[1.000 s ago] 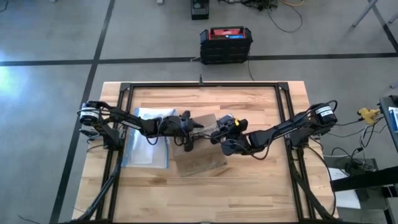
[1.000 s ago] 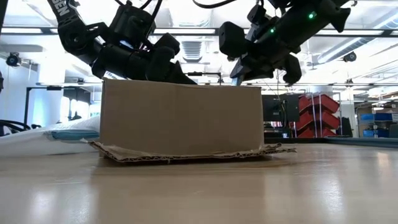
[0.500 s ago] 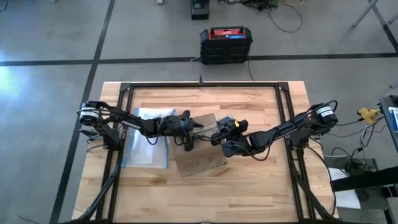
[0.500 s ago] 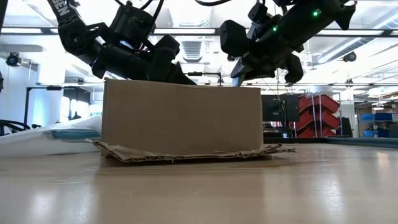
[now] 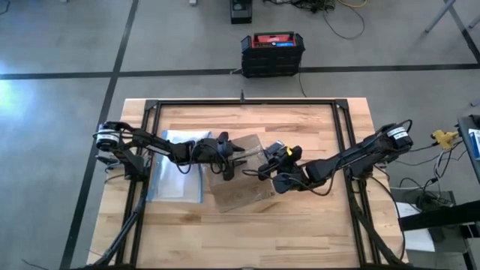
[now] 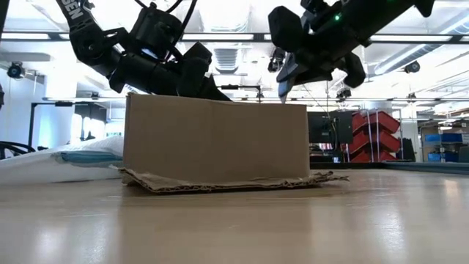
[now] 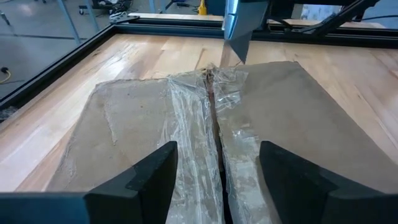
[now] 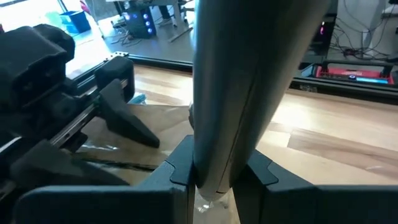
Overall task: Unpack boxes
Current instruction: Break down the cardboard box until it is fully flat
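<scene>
- The pale butcher-block wooden table (image 5: pixel 300 225) carries the whole scene inside a black metal frame (image 5: pixel 244 102).
- A plain brown corrugated cardboard box (image 5: pixel 241 186), still closed, sits near the table's middle with its lower flaps splayed flat on the wood; wrinkled clear tape (image 7: pixel 208 130) runs along its top seam.
- A flat clear plastic pouch with a blue edge (image 5: pixel 176 180) lies just beside the box, under the left arm.
- The left gripper (image 7: pixel 217 177) rests low over one end of the box top, fingers spread wide to either side of the taped seam, apparently steadying the box.
- The right gripper (image 6: pixel 287 79) hangs over the opposite end, fingers pressed together on a slim grey blade-like tool (image 8: pixel 239 93) whose tip points down at the seam, seemingly placed to slit the tape.
- A black-and-red plastic case (image 5: pixel 272 54) stands on the floor beyond the table.
</scene>
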Available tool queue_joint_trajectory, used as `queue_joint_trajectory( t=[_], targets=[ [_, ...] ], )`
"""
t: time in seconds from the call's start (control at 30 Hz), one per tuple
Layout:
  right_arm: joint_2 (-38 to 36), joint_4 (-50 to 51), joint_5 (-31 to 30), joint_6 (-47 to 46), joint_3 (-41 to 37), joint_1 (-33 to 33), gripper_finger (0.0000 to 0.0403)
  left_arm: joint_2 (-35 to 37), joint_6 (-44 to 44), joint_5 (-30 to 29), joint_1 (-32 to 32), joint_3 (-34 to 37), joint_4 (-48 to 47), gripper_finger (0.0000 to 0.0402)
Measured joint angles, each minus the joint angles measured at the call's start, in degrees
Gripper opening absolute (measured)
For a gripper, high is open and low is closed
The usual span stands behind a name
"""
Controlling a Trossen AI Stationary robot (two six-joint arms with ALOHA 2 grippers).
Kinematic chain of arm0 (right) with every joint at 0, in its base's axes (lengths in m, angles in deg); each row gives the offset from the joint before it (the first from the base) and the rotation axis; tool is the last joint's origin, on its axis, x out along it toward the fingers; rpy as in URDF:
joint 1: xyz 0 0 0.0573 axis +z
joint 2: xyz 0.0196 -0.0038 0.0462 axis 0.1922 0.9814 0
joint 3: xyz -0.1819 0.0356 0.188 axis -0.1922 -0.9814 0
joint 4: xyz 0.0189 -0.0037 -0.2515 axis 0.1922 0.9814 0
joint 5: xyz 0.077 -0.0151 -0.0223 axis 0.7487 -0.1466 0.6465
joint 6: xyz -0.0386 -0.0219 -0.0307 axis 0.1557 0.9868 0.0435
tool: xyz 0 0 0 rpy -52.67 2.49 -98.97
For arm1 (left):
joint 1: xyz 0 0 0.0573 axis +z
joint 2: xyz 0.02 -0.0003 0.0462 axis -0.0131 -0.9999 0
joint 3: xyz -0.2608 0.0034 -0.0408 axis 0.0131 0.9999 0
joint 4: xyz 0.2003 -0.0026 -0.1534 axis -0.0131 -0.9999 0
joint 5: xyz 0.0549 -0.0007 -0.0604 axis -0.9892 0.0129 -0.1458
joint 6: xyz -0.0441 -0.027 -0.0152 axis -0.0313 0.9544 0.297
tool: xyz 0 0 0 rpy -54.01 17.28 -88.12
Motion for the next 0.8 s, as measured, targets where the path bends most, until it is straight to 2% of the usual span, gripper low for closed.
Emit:
queue_joint_trajectory(
  t=[0.23, 0.6, 0.8],
  targets=[
    [-0.03, -0.18, -2.48, 0.33, 0.0, -0.89, 0.005, 0.02, -0.04, 0.44, -0.02, 0.0, 0.09, 0.0217],
    [0.47, -0.33, 3.95, 1.63, 0.0, -5.9, 0.005, 0.02, 0.12, 0.84, -0.08, 0.0, 0.25, 0.0211],
    [0.47, -0.26, 4.12, 1.69, 0.0, -5.15, 0.005, 0.02, 0.17, 0.89, -0.1, 0.0, 0.22, 0.0217]
  ],
)
